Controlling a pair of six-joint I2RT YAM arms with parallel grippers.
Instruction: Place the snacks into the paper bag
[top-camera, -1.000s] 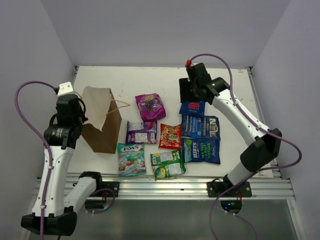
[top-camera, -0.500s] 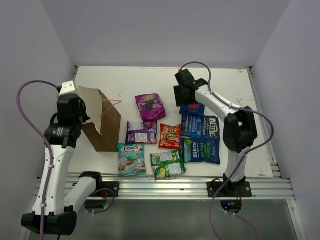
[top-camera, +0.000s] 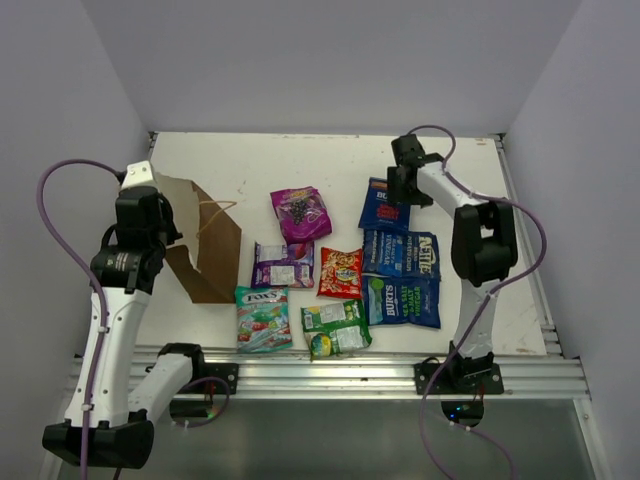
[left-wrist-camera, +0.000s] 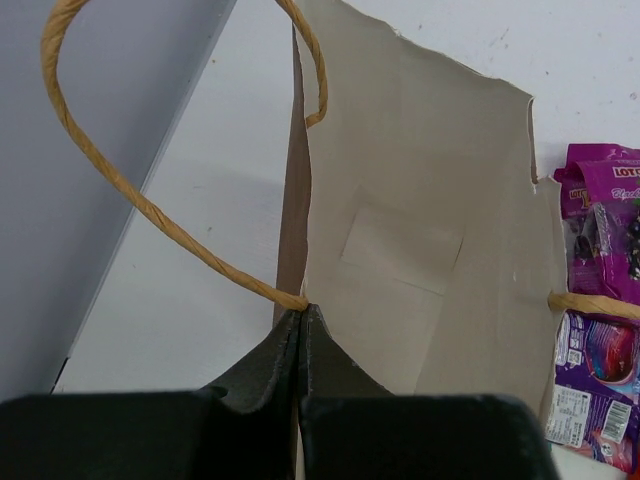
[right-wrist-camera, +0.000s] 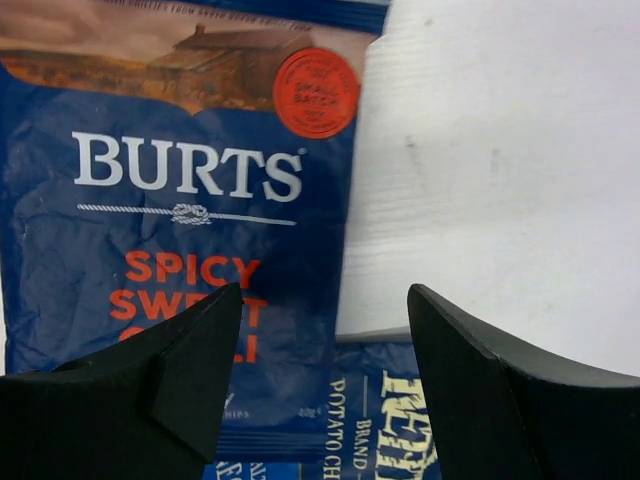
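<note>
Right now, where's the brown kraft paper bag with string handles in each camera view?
Top external: brown kraft paper bag at left.
Left wrist: fills the centre, its rim pinched in the left gripper.
Right wrist: not in it.
Shared landmark: purple grape sweet pack to its right.

The paper bag (top-camera: 214, 262) is brown; the blue crisp packet (right-wrist-camera: 180, 215) bears white and orange lettering.

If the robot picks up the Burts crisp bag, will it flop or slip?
Probably floppy: the Burts bag looks like thin, creased film. Likely light, since it is a small flat packet. Its glossy skin may slip when pinched, so gripping an edge seems safest.
</note>
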